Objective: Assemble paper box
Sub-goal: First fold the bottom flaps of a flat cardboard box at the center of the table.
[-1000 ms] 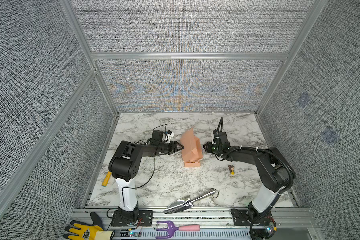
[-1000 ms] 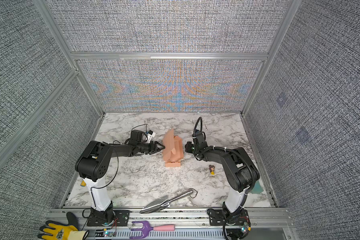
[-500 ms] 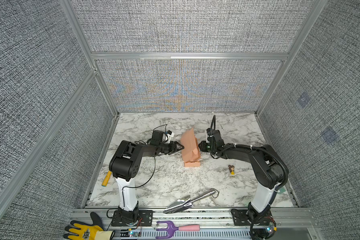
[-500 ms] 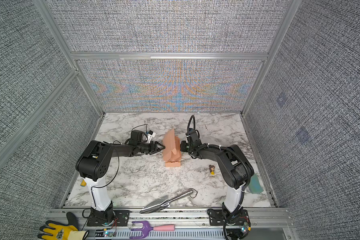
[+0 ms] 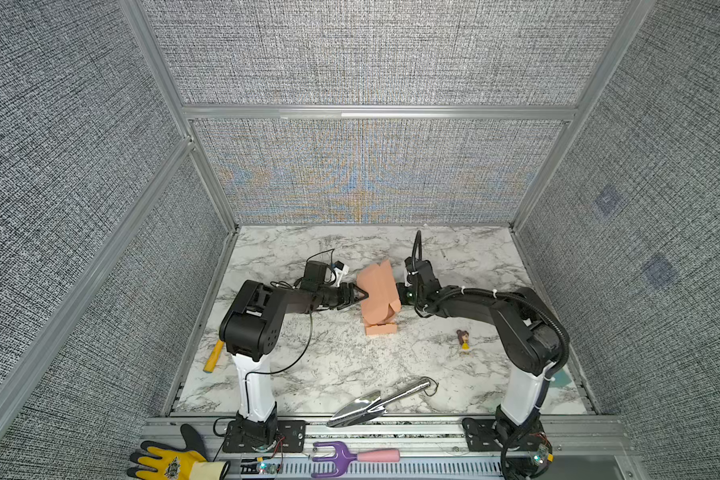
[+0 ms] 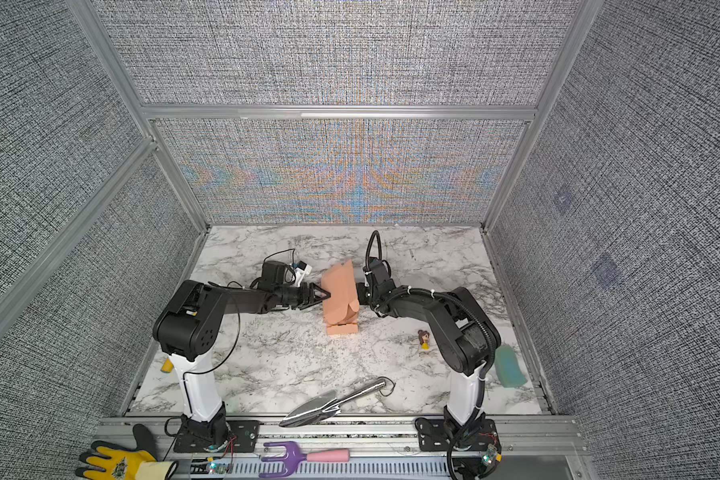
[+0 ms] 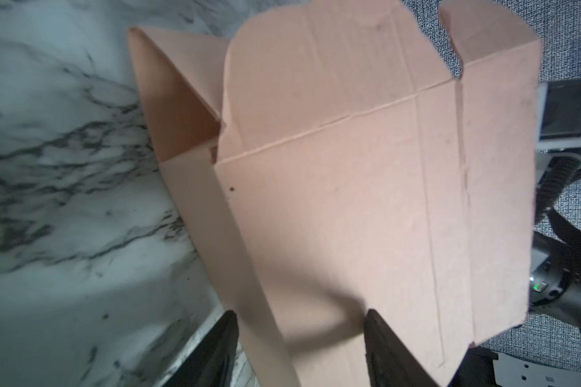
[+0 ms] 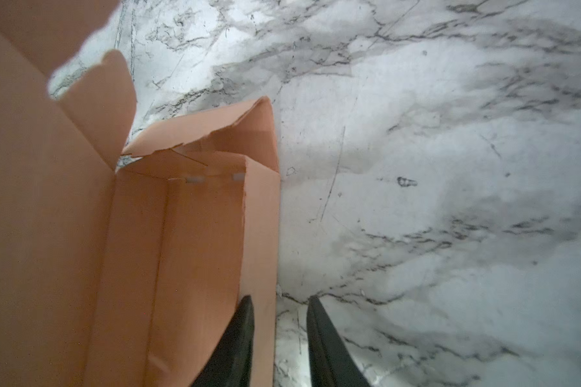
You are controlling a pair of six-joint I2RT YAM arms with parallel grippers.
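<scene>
A: Where did we log the paper box [image 5: 377,291]?

B: On the marble table [image 5: 329,365], a bit toward 12 o'clock from centre in both top views. It was half folded: the big panel stood up and leaned, a low end sat on the marble on its 6 o'clock side, and the scalloped flaps were on top.

A: And the left gripper [image 5: 363,295]?

B: It sat at the box's 9 o'clock with its tips right at the panel. In the left wrist view we saw the fingers [image 7: 222,338] spread wide, with creased cardboard filling the space past them. It had nothing clamped. We couldn't tell whether the tips actually touched.

A: The right gripper [image 8: 279,301]?

B: It was at the box's 3 o'clock, its fingers hidden behind the panel in the top views. In the right wrist view its jaws were only narrowly apart and straddled a side wall. One of its fingers [image 8: 239,335] was on the inner side and the other outside. Marble showed between the outer finger and the wall, so we marked it as not pinching.

A: Any clutter?

B: We noted a small figurine [image 5: 463,338] at the box's 4 o'clock, well apart from it. A metal trowel [image 5: 375,403] lay at 6 o'clock near the front edge
</scene>
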